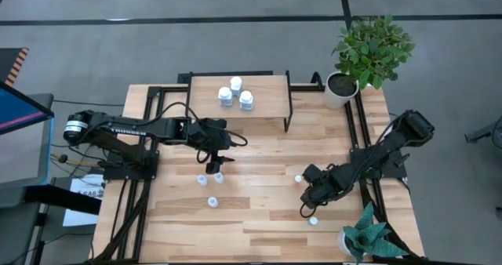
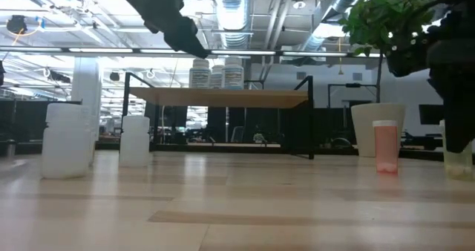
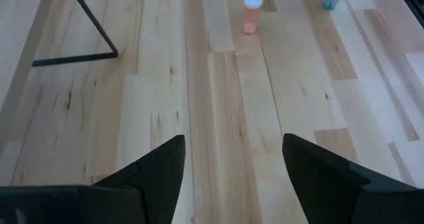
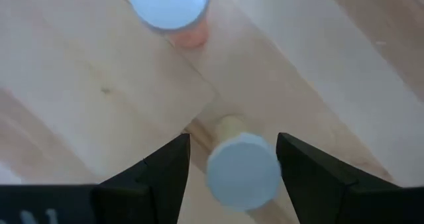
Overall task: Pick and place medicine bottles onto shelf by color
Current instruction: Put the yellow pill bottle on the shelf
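Showing three white medicine bottles (image 1: 236, 92) grouped on the shelf (image 1: 271, 104), upper centre. Lower right, the open right claw (image 4: 233, 159) brackets a pale-capped bottle (image 4: 242, 171) for pickup. Left claw (image 3: 233, 168) hovers open over the worktop (image 1: 259, 218).

This is a robotics lab set in a large open industrial hall. Exposed silver ventilation ducts (image 2: 230, 10) and long strip lights run under the bare ceiling, and grey concrete flooring (image 1: 196, 30) marked with dark lines surrounds the pale plank wooden counter (image 1: 259, 218), which sits in a black metal frame (image 1: 157, 92) carrying two dark arms.
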Robot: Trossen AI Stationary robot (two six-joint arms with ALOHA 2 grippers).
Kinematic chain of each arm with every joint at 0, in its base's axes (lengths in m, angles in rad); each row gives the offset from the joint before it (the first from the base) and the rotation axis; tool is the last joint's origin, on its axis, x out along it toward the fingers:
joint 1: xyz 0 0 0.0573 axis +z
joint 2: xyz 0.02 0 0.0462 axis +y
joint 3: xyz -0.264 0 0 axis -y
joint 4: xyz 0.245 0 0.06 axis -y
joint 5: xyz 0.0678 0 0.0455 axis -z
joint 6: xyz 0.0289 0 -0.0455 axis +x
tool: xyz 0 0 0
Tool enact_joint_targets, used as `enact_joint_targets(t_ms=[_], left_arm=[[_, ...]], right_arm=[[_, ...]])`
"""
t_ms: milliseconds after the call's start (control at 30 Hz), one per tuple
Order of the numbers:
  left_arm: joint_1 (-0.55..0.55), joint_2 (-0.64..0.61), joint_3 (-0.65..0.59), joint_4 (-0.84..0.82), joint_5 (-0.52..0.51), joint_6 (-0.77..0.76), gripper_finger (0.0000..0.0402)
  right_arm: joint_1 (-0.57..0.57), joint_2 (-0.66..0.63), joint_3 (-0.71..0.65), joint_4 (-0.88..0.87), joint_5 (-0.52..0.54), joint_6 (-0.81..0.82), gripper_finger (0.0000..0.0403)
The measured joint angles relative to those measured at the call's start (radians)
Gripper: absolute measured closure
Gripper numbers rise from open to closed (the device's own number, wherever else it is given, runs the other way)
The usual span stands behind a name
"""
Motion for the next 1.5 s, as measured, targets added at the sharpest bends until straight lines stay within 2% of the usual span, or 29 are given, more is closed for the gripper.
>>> enact_joint_targets(t_ms=[233,533,667,767,933,1133,1300,1500], left_arm=[[0.000,0.000,0.000,-0.003,0.000,0.000,0.0160],[0.000,0.000,0.000,-0.026,0.000,0.000,0.0160],[0.000,0.000,0.014,-0.091,0.000,0.002,0.0160],[0.000,-0.001,0.030,-0.153,0.000,0.016,0.0160],[0.000,-0.010,0.040,-0.205,0.000,0.020,0.0160],[0.000,-0.041,0.040,-0.268,-0.020,0.031,0.0160],[0.000,-0.088,0.040,-0.274,-0.046,0.033,0.0160],[0.000,-0.122,0.040,-0.278,-0.058,0.043,0.0160]], right_arm=[[0.000,0.001,0.046,-0.053,0.001,0.000,0.0185],[-0.005,0.001,0.064,-0.081,-0.023,0.008,0.0266],[-0.032,-0.021,0.067,-0.081,-0.033,0.024,0.0302],[-0.063,-0.047,0.117,-0.134,-0.071,-0.013,0.0304],[-0.137,-0.110,0.287,-0.269,-0.079,-0.141,0.0295],[-0.299,-0.134,0.492,-0.327,0.005,-0.366,0.0294],[-0.494,-0.076,0.629,-0.336,0.011,-0.620,0.0299],[-0.725,0.068,0.811,-0.355,0.010,-0.904,0.0297]])
